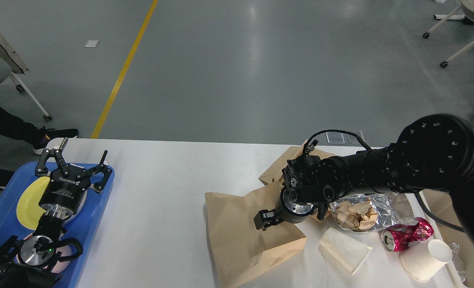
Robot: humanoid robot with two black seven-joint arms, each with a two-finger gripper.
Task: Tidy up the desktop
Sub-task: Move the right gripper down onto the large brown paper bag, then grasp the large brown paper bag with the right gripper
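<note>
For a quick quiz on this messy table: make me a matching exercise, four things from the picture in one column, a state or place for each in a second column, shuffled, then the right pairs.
Things:
1. red can
2. white paper cup
3. yellow plate
4. foil

States or places:
A. lying in the blue tray
B. crushed, on its side
C. crumpled, holding brown paper scraps
D. tipped over at the near right of the desktop

Pairs: 1-B, 2-D, 3-A, 4-C
</note>
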